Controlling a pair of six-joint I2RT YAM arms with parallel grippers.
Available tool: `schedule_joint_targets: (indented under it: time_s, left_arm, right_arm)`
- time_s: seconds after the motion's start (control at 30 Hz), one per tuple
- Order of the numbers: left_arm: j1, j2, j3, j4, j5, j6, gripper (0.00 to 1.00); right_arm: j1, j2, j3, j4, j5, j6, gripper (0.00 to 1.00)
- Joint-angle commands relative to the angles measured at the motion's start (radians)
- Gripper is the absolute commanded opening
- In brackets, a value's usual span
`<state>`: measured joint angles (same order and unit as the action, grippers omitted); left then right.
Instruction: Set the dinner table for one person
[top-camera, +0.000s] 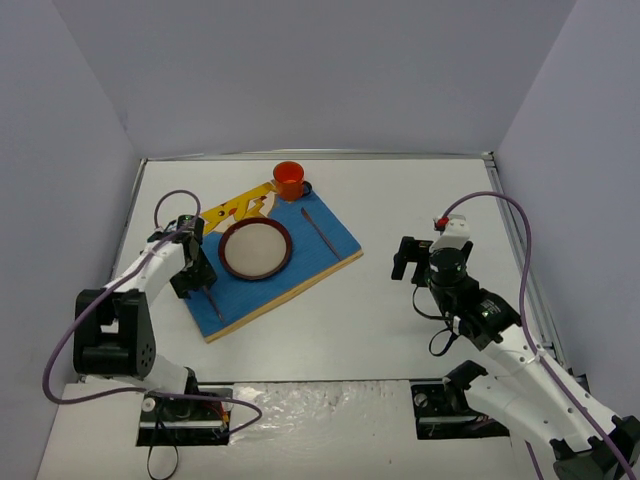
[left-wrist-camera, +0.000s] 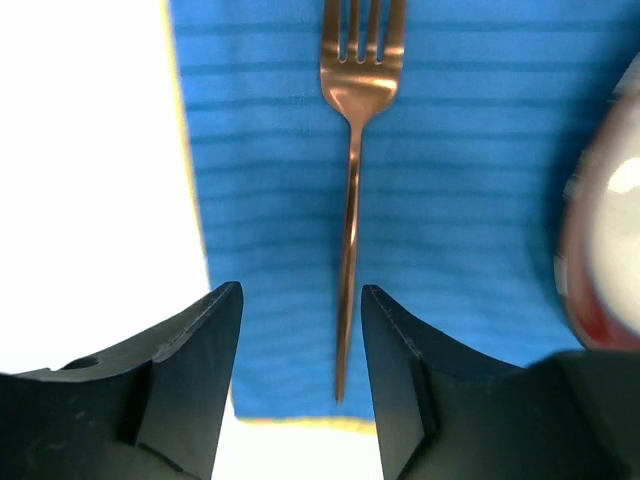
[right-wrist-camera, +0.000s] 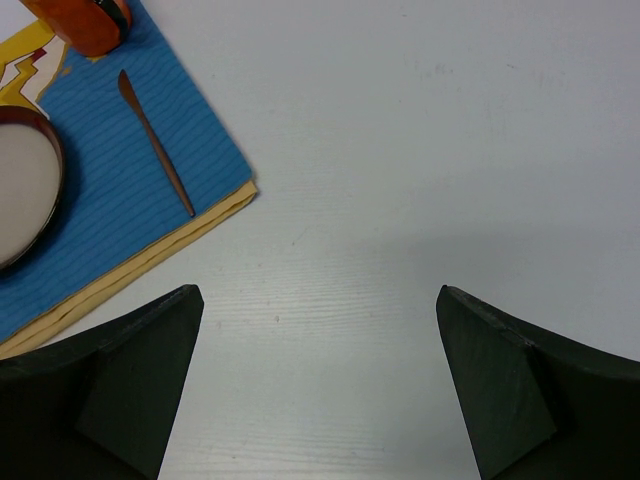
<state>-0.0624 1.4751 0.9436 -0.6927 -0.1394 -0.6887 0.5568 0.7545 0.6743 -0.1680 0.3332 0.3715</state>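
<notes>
The top camera looked down from behind over the whole counter (top-camera: 400, 310), while both closer wrist cameras shared the blue placemat (top-camera: 332, 238).

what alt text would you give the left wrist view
A copper-coloured fork lies flat on a blue placemat, tines at the top, its handle end between the parted fingers of the left gripper, which is open and not clamping it. White dinner table shows on the left, and a blurred plate rim on the right.
</notes>
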Motion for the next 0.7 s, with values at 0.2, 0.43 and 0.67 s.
schedule_joint_targets:
  time_s: [0.2, 0.43, 0.67]
  left_arm:
    - [0.004, -0.421, 0.210, -0.180, -0.089, 0.105, 0.73]
    - [0.004, -0.711, 0.245, -0.114, -0.166, 0.254, 0.93]
    - [0.003, -0.928, 0.194, 0.002, -0.220, 0.362, 0.97]
  right_arm:
    - [-0.005, -0.119, 0.072, 0.058, 0.078, -0.018, 1.00]
    - [-0.004, -0.181, 0.137, 0.032, 0.223, -0.084, 1.00]
    - [-0.005, -0.213, 0.171, 0.028, 0.290, -0.156, 1.00]
